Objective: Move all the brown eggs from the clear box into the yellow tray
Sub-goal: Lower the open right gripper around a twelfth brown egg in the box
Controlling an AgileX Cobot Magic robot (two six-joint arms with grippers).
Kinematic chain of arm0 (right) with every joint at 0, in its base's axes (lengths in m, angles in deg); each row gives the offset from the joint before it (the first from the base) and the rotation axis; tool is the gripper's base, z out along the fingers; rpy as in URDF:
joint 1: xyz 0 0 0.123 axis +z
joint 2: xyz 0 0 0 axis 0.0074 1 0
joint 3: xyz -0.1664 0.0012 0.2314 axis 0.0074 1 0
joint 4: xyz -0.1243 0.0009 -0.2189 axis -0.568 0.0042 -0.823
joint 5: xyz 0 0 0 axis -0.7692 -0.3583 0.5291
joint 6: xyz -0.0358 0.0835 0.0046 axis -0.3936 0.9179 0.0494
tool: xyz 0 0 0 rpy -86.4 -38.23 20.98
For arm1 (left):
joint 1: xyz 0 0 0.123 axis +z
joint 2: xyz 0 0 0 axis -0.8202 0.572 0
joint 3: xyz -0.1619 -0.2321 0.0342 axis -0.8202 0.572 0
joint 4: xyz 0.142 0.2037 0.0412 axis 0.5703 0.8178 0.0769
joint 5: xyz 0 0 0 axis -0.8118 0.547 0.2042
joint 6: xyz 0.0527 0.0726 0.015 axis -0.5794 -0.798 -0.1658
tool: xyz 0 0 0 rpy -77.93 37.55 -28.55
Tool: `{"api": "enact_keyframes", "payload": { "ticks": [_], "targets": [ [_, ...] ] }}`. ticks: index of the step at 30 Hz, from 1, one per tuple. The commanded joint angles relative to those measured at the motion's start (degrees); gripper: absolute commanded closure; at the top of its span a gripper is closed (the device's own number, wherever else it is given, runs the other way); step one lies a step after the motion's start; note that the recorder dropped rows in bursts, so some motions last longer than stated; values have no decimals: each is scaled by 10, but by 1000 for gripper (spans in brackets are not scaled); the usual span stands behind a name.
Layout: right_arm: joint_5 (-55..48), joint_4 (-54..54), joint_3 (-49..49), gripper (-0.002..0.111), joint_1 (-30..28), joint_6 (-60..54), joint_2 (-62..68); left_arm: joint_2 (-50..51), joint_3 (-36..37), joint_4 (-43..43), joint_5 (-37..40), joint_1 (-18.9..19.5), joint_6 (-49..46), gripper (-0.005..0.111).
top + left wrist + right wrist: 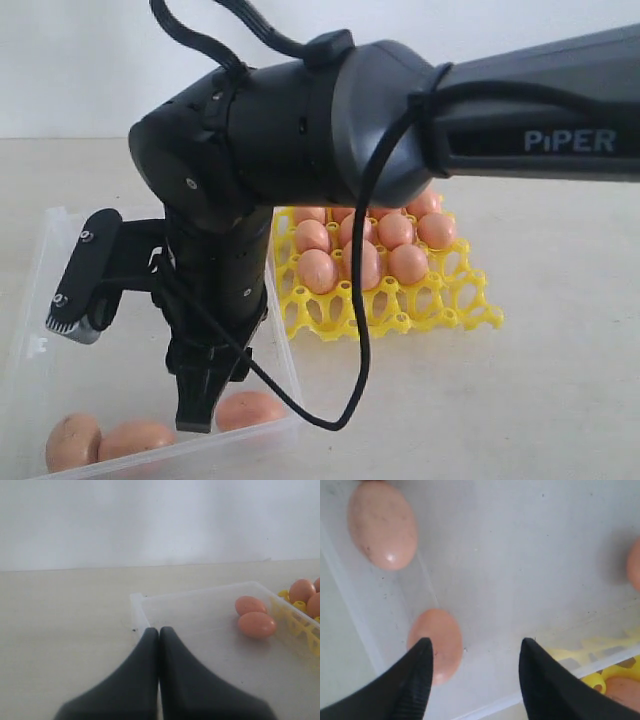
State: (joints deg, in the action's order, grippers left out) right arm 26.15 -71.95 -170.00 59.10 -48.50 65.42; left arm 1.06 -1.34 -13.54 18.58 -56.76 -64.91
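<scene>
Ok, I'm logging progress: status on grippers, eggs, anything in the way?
Left gripper shut, empty, near box corner. Right gripper open, empty, above the eggs in box. At least three eggs left in box; tray part filled. Nothing seen blocking.

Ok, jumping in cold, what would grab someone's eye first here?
The big black right arm fills the exterior view. Its end effector hangs open, above the clear box, over the three brown eggs visible there. Behind it, to the right, the bright yellow tray already holds a cluster of eggs.
</scene>
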Motion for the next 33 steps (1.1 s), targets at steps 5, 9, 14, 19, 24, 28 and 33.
{"api": "enact_keyframes", "payload": {
  "ticks": [5,9,14,19,24,28,33],
  "targets": [
    [1,3,-4,58,7,-17,29,-2,-1,-3,-1,-2,0,111],
    [1,2,-4,58,7,-17,41,-2,-1,-3,-1,-2,0,111],
    [12,0,-4,58,7,-17,47,-2,-1,-3,-1,-2,0,111],
    [13,0,-4,58,7,-17,47,-2,-1,-3,-1,-2,0,111],
    [13,-4,-4,58,7,-17,48,-2,-1,-3,-1,-2,0,111],
    [13,-8,-4,58,6,-19,59,-2,-1,-3,-1,-2,0,111],
    [13,-8,-4,58,6,-22,68,-2,-1,-3,-1,-2,0,111]
  ]
}}
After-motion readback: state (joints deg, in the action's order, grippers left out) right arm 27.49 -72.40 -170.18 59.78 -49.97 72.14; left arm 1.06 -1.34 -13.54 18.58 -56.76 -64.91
